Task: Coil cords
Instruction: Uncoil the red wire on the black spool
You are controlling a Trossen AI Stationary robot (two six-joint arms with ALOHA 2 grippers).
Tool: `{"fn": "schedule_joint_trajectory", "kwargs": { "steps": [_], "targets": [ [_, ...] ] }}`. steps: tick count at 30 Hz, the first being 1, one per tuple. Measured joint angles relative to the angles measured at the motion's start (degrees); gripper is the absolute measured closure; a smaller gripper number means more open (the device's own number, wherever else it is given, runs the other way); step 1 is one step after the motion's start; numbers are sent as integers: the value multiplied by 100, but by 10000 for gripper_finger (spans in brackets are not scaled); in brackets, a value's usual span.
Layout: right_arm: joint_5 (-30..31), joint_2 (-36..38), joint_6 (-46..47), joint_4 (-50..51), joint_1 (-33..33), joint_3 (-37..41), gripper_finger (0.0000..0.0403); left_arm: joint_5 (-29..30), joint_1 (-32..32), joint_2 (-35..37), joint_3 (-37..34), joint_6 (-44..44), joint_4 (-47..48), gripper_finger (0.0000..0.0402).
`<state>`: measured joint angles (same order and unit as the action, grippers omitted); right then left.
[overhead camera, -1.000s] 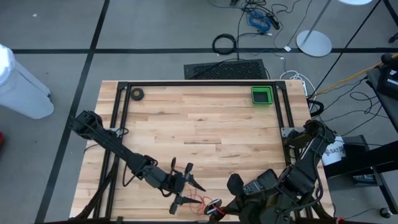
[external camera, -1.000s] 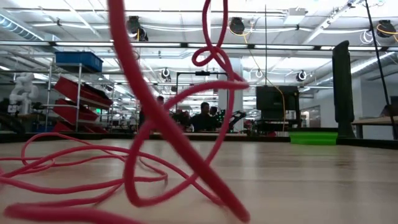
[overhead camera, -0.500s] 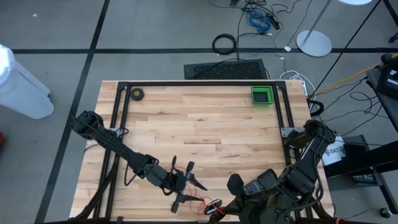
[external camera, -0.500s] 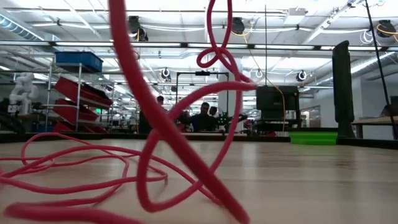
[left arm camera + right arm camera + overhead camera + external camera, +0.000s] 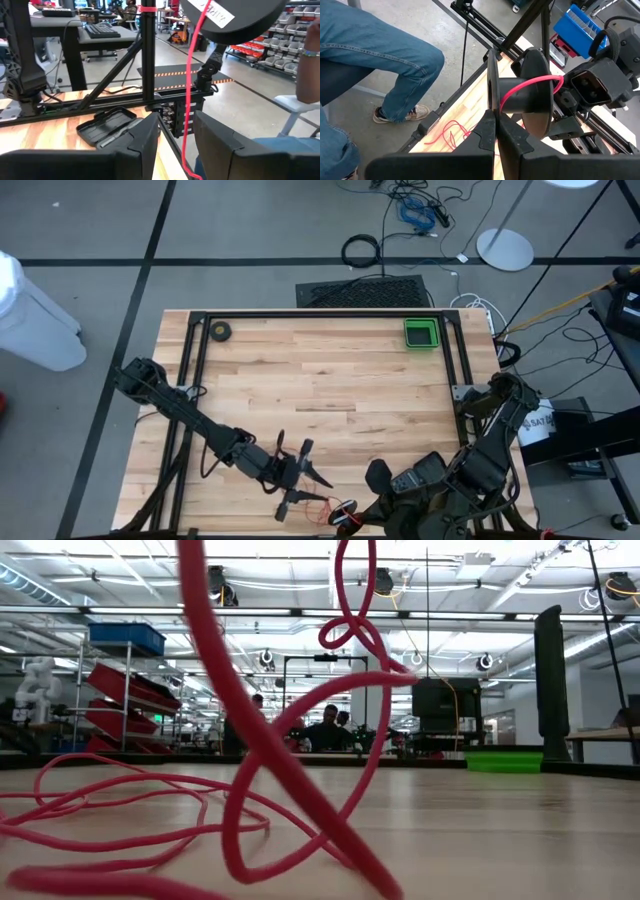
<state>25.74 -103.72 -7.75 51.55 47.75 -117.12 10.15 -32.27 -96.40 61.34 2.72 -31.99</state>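
I have the left gripper [image 5: 300,477] low in the centre of the high view with its fingers [image 5: 150,145] apart around a rising red strand, not yet pinching it, while the right gripper [image 5: 496,131] is pressed together on the rim of the dark spool [image 5: 525,95]. The cords [image 5: 322,506] lie as loose red loops on the table [image 5: 330,370] at the bottom centre, one turn already on the spool. I'd close gently and feed slack slowly, so the loops don't knot.
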Motion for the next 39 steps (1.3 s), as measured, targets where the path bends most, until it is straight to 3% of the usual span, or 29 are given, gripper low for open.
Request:
{"fn": "schedule_joint_trajectory", "kwargs": {
  "steps": [19, 32, 39],
  "targets": [
    [1, -2, -17, -1, 0, 0, 403, 67, 87, -35, 0, 144, -9, 275],
    [2, -2, -17, 0, 0, 0, 403, 68, 122, -35, 0, 142, -11, 390],
    [2, -2, -17, 0, -2, 0, 403, 48, 140, -35, 0, 140, -16, 396]
  ]
}}
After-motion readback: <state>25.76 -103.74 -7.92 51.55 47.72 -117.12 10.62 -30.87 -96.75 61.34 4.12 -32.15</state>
